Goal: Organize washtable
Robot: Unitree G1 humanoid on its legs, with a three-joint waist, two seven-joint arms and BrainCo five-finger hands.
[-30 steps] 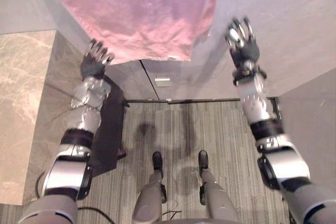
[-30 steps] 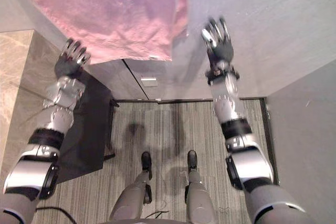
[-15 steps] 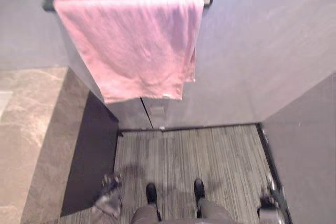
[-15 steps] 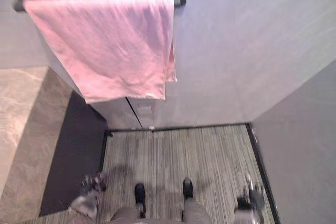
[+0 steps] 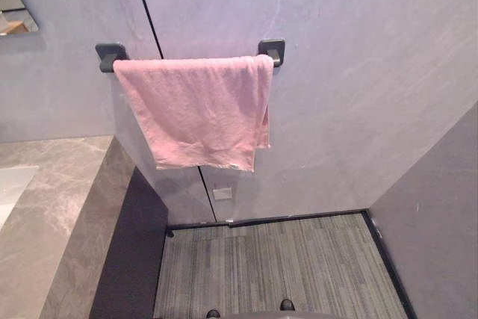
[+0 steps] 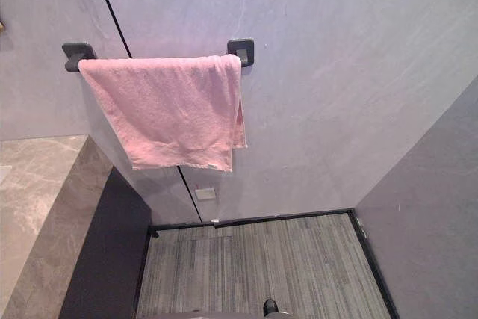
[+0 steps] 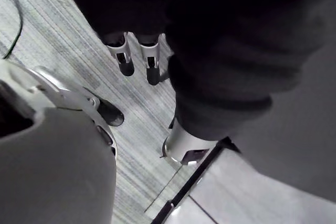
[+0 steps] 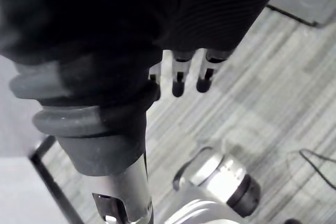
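A pink towel [image 5: 198, 113] hangs folded over a dark towel bar [image 5: 272, 50] on the grey wall, its lower hem slightly uneven and a second layer peeking out at its right edge. Nothing touches it. My left hand [image 7: 126, 59] hangs low over the striped floor, fingers straight and holding nothing. My right hand [image 8: 178, 80] also hangs over the floor, fingers relaxed and empty.
A marble counter [image 5: 45, 207] runs along the left, with a dark cabinet side [image 5: 131, 259] below it. A mirror corner [image 5: 15, 16] shows at the upper left. A small wall plate [image 5: 222, 193] sits under the towel. A grey partition [image 5: 441, 214] closes the right side.
Both arms dropped from beside the towel's lower edge down to the floor level and left the eye views. The camera has tipped up and back, bringing the whole bar into sight.
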